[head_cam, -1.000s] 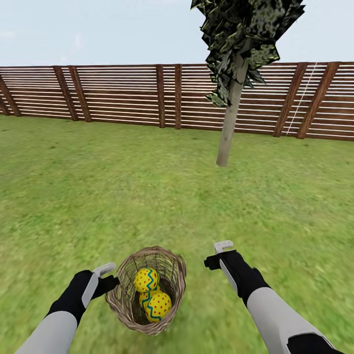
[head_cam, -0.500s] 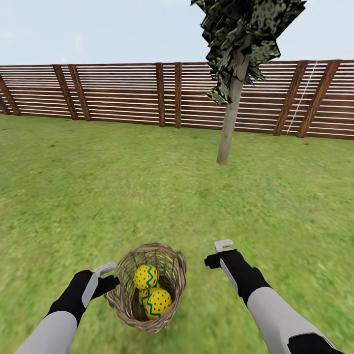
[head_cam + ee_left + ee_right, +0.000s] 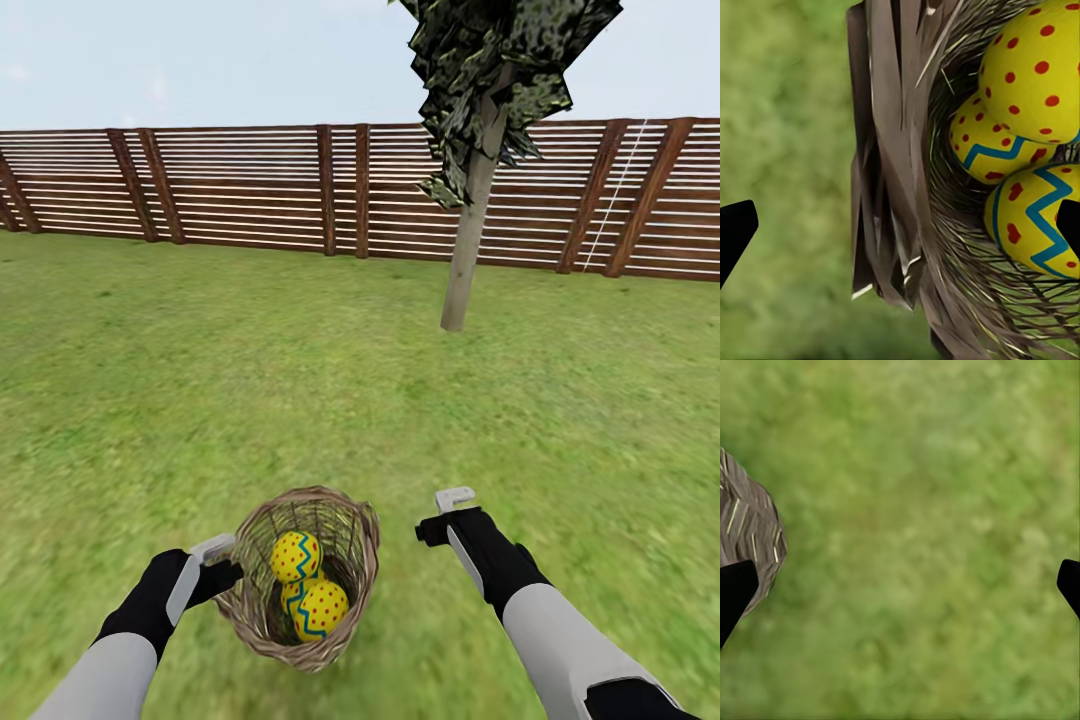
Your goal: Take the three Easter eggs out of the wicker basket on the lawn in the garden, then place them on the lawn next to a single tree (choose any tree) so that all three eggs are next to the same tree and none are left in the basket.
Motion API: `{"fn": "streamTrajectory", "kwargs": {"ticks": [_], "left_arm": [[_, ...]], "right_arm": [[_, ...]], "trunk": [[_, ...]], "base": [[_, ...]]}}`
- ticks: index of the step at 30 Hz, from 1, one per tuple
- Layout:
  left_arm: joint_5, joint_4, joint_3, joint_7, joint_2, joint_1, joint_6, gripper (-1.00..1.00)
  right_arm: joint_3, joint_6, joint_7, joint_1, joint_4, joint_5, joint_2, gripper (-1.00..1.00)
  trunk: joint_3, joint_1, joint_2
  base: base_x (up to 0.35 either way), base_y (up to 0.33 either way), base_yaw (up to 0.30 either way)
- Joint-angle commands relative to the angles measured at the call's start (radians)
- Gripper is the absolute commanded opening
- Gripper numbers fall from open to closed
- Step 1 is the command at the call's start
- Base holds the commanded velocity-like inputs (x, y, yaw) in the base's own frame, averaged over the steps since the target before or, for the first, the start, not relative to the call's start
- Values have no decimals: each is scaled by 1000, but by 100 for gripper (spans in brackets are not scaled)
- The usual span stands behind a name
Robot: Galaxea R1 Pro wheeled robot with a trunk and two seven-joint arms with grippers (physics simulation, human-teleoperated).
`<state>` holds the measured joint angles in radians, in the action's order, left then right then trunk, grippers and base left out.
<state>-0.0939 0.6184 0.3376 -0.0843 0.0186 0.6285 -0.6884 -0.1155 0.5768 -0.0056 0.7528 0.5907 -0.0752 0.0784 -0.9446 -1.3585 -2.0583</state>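
Observation:
The wicker basket leans on the lawn just ahead of me, between my arms. It holds three yellow Easter eggs: one on top, one lower, and a third half hidden between them. In the left wrist view the eggs lie close behind the basket wall. My left gripper is open, its fingers astride the basket's left rim. To the basket's right, my right gripper hangs open over bare grass. The tree stands ahead to the right.
A brown slatted fence closes the lawn's far side behind the tree. Open grass lies between the basket and the trunk. The right wrist view catches the basket's side at the edge.
The whole view has shifted up a little, so the camera moved. The basket has slid slightly forward relative to my arms, which hold the same pose.

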Motion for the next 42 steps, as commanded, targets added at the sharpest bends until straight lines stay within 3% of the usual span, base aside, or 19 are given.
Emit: {"fn": "streamTrajectory", "kwargs": {"ticks": [1,23,33,34,36,42], "left_arm": [[-10,1,0,-8,0,0,-4,100],[-10,4,1,-7,0,0,-4,100],[-10,5,4,-6,1,0,5,100],[-10,1,4,-6,1,0,23,-100],[-9,-6,4,-8,2,0,65,-100],[-12,-1,7,-6,3,0,73,-100]], "right_arm": [[-3,6,-1,0,1,-8,0,100],[-3,6,-1,0,0,-8,0,100],[-3,6,-1,0,0,-8,0,100],[-3,6,-1,0,0,-8,0,100],[-3,6,-1,0,0,-8,0,100],[-3,6,-1,0,0,-8,0,100]], "trunk": [[-4,-4,-8],[-73,-88,-162],[-73,-88,-162],[-73,-88,-162],[-73,-88,-162],[-73,-88,-162]], "base": [[0,0,0],[0,0,0],[0,0,0],[0,0,0],[0,0,0],[0,0,0]]}}
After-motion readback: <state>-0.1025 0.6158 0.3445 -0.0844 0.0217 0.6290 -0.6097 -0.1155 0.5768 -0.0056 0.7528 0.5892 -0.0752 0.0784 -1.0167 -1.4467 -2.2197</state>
